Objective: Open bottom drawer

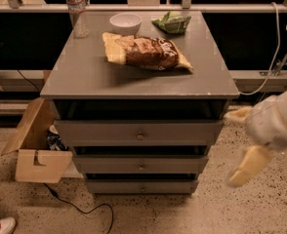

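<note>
Grey-painted wood forms the bench (85, 77), whose front holds three stacked drawers, each with a small round knob at centre. The bottom drawer (124, 187) is the lowest and thinnest front, just above the speckled floor; its knob (142, 187) sits directly below those of the middle drawer (109, 165) and top drawer (99, 132). It looks shut or nearly so, with only a dark slit showing above it.

The end effector (234, 147) hangs to the right of the bench, apart from it, at about the height of the middle drawer. Its two pale fingers (248, 167) are spread wide, one pointing towards the top drawer's right end and the other slanting down towards the floor. This pose suits an approach: the fingers are parted so they can straddle a knob, and nothing is held. By this reading the task is unstarted, since the end effector must descend and travel left to reach the knob.

On the bench top lie a snack bag (146, 51), a white bowl (125, 22), a green packet (172, 22) and a water bottle (76, 9), all clear of the drawer fronts. A cardboard box (33, 150) and a black cable (80, 209) occupy the floor at left, away from the pulling path.
</note>
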`<state>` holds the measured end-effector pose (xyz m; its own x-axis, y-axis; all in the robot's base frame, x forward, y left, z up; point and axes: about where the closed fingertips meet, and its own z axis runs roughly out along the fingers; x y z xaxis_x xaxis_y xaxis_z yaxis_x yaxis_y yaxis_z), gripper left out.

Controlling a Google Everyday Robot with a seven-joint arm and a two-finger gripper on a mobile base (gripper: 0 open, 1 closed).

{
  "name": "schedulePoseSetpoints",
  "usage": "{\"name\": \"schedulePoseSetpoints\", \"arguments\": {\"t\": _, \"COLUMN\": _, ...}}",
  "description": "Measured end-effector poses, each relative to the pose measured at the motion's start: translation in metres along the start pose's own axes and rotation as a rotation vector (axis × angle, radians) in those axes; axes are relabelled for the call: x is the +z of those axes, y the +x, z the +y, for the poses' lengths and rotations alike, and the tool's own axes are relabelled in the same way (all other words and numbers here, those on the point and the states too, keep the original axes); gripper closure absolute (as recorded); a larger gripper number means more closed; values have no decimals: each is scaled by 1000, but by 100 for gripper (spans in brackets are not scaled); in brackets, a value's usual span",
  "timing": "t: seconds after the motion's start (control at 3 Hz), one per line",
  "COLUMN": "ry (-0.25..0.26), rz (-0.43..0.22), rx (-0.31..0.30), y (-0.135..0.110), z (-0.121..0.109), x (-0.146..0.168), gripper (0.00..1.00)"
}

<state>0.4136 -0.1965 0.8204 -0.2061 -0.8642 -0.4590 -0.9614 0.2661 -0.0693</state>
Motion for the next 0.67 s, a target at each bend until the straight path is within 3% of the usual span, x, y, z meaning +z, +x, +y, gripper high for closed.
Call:
{"name": "schedulePoseSetpoints", "arguments": {"t": 0.33, "ry": -50, "rz": -126, "rx": 33, "y": 12, "z": 24, "x": 95, "gripper": 0}}
{"name": "schedulePoseSetpoints", "arguments": {"t": 0.67, "ry": -52, "rz": -128, "rx": 31, "y": 14, "z": 25, "x": 98, "gripper": 0}}
